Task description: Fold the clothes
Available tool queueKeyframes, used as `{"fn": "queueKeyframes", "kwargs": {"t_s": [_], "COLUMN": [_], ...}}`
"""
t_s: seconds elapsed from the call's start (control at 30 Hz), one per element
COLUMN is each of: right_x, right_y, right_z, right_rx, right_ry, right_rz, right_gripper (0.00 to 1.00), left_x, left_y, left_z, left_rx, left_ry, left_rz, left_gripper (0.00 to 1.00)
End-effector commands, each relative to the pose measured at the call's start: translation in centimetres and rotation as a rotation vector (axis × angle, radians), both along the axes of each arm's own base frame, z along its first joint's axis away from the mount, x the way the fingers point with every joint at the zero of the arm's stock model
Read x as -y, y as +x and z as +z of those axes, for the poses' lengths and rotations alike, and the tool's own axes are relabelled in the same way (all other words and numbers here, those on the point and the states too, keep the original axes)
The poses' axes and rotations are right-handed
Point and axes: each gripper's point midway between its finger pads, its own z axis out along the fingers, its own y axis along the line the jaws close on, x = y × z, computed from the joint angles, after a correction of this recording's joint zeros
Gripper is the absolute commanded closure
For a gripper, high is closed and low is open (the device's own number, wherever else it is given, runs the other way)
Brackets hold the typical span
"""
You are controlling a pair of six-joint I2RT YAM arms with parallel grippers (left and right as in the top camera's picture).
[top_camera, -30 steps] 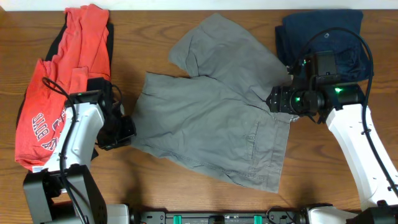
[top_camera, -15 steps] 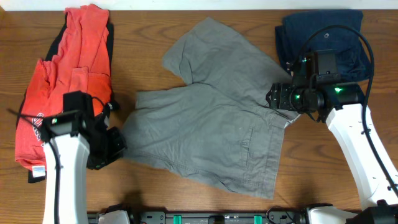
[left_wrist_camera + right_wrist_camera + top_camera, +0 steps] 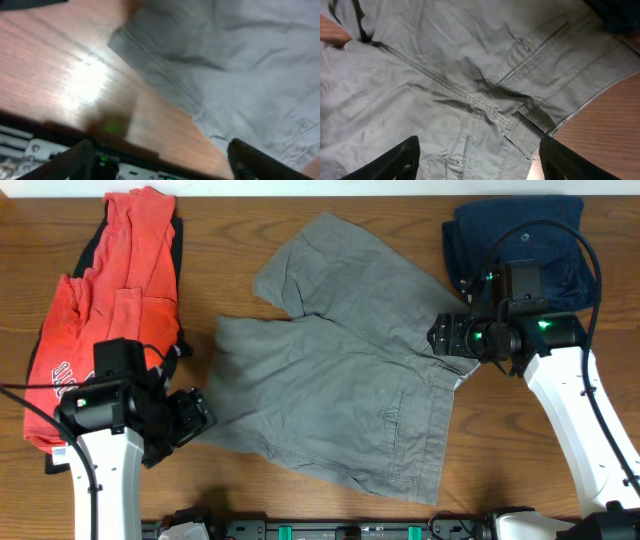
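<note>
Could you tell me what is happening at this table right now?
Two robot arms are working on a pair of gray shorts spread flat on the table, not yet folded. The left gripper hovers open at the shorts' left edge, and the right gripper is open over their right edge. A pile of orange shirts lies at the left, a navy garment at the far right.

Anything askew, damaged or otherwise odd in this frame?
Nothing looks damaged or spilled. The grey shorts lie spread out but slanted and creased, with one leg angled toward the upper left. The orange clothes sit in a loose, uneven heap on the left.
</note>
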Motion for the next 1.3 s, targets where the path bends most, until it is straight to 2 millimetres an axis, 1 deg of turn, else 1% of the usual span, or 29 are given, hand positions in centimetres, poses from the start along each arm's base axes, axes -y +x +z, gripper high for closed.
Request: {"fn": "queueKeyframes", "kwargs": {"t_s": [0.0, 0.07, 0.17, 0.27, 0.33, 0.43, 0.47, 0.5, 0.57, 0.63, 0.7, 0.8, 0.87, 0.97, 1.1, 1.2, 1.23, 1.27], "right_x": [-0.4, -0.3, -0.1, 0.6, 0.9, 1.0, 1.0, 1.0, 1.1, 1.1, 1.1, 1.1, 1.1, 1.1, 1.2, 1.2, 1.3, 1.4], "right_y": [0.1, 0.1, 0.2, 0.5, 0.6, 0.5, 0.4, 0.3, 0.1, -0.3, -0.4, -0.5, -0.5, -0.5, -0.6, -0.6, -0.5, -0.5], "right_z": [0.3, 0.2, 0.4, 1.1, 1.8, 2.7, 2.8, 2.8, 2.7, 2.6, 2.5, 2.5, 2.5, 2.5, 2.4, 2.4, 2.4, 2.4], "right_rx": [0.004, 0.006, 0.023, 0.034, 0.040, 0.042, 0.040, 0.036, 0.023, 0.009, 0.002, -0.002, -0.001, -0.001, -0.005, -0.005, -0.004, -0.004], "right_ry": [-0.002, -0.006, -0.034, -0.080, -0.102, -0.109, -0.109, -0.110, -0.111, -0.112, -0.113, -0.114, -0.113, -0.113, -0.114, -0.118, -0.123, -0.125], "right_rz": [0.022, 0.030, 0.062, 0.058, 0.057, 0.063, 0.063, 0.063, 0.064, 0.064, 0.065, 0.065, 0.065, 0.065, 0.065, 0.063, 0.061, 0.060], "right_gripper": [0.25, 0.25, 0.23, 0.21, 0.20, 0.19, 0.19, 0.19, 0.18, 0.18, 0.18, 0.18, 0.18, 0.18, 0.20, 0.21, 0.21, 0.21], "left_x": [0.2, -0.2, -0.4, 0.5, 1.2, 3.2, 3.7, 4.3, 5.2, 6.1, 7.0, 8.6, 9.7, 10.7, 10.7, 10.4, 10.4, 10.4], "left_y": [1.4, 3.9, 8.7, 14.1, 17.5, 22.9, 24.2, 26.1, 28.9, 31.1, 32.7, 34.1, 34.4, 34.3, 34.3, 34.3, 34.2, 34.2], "left_z": [0.2, 0.7, 1.8, 2.2, 1.7, 0.4, 0.1, -0.2, -1.0, -2.1, -3.6, -5.6, -6.8, -8.2, -10.1, -10.9, -11.0, -11.2], "left_rx": [0.065, 0.168, 0.342, 0.455, 0.475, 0.478, 0.483, 0.493, 0.509, 0.523, 0.539, 0.570, 0.574, 0.559, 0.526, 0.511, 0.507, 0.503], "left_ry": [0.013, 0.039, 0.072, 0.073, 0.081, 0.096, 0.104, 0.117, 0.137, 0.141, 0.148, 0.162, 0.166, 0.163, 0.174, 0.186, 0.185, 0.185], "left_rz": [-0.068, -0.091, -0.160, -0.275, -0.342, -0.495, -0.531, -0.563, -0.589, -0.621, -0.665, -0.737, -0.785, -0.820, -0.836, -0.836, -0.836, -0.837], "left_gripper": [0.08, 0.07, 0.07, 0.07, 0.07, 0.07, 0.07, 0.07, 0.07, 0.07, 0.07, 0.07, 0.07, 0.07, 0.07, 0.07, 0.07, 0.12]}}
